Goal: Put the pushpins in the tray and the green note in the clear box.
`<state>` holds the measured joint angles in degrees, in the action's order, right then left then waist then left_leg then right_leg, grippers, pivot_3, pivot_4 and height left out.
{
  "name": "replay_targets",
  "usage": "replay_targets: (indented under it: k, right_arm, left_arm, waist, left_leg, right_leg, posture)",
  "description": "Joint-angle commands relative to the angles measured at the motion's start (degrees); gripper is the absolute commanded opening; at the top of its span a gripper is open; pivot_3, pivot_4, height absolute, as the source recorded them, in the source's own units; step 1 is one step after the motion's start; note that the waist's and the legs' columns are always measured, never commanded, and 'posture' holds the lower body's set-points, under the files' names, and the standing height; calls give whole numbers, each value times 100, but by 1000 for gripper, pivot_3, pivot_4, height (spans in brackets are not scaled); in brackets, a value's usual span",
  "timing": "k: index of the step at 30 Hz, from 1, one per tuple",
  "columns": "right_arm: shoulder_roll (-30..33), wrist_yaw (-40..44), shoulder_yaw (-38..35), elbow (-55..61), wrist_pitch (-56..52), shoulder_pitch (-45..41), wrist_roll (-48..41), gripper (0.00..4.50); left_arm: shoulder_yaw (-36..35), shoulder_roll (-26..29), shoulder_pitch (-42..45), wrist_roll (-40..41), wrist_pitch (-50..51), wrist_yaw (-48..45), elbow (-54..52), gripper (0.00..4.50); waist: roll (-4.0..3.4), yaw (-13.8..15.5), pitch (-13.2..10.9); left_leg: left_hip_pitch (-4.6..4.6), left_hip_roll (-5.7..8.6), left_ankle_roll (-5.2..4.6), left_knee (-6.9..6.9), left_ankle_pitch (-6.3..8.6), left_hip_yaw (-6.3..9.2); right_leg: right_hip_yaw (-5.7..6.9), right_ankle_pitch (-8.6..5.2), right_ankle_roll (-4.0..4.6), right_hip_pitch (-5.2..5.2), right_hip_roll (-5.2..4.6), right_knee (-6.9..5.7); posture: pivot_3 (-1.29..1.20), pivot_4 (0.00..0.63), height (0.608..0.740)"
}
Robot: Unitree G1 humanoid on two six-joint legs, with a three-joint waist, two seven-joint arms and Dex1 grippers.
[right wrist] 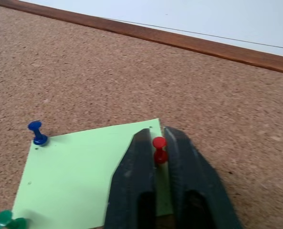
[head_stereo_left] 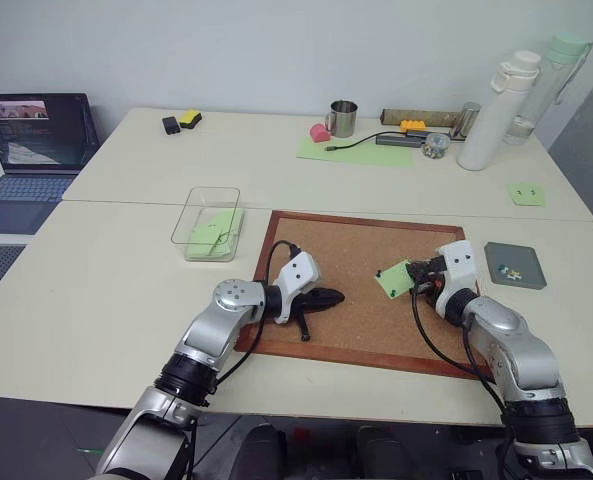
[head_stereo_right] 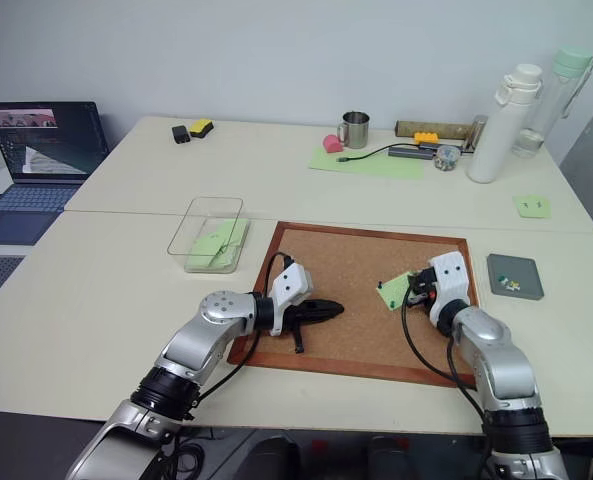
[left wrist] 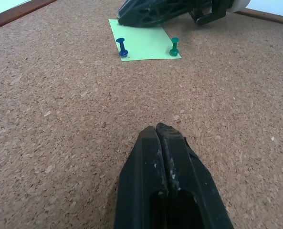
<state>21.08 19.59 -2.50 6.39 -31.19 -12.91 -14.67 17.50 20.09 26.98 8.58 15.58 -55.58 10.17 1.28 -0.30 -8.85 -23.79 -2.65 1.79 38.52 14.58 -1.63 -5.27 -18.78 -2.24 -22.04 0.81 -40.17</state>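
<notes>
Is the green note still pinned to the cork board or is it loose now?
Pinned. The green note lies flat on the cork board with blue, green and red pushpins standing in it; the right gripper grips the red one.

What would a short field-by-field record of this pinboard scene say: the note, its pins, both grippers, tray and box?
note: green note lying on the cork board
pins in note: red pushpin, blue pushpin, green pushpin
right gripper: jaws shut on red pushpin
left gripper: shut, holds nothing, over bare cork
tray: right of board, some pins inside
clear box: left of board, green paper inside
</notes>
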Motion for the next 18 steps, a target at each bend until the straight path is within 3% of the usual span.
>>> replay_targets:
  k: [1, 18]
  right_arm:
    - [-63, -56, -226, 141, 172, -62, -45, 9]
    - [29, 247, -711, 1281, -103, 271, -688, 9]
  left_arm:
    - [-11, -14, 63, -85, 41, 72, 62, 0]
    - [133, 137, -32, -165, 484, 18, -62, 0]
  waist:
    - [0, 0, 0]
    - [-4, -30, 0]
  left_leg:
    - [0, 0, 0, 0, 0, 0]
    - [1, 1, 0, -3, 0, 1]
  right_leg:
    - [-1, 0, 0, 0, 0, 0]
    - [0, 0, 0, 1, 3, 2]
  posture:
    - [0, 150, 740]
    - [0, 150, 740]
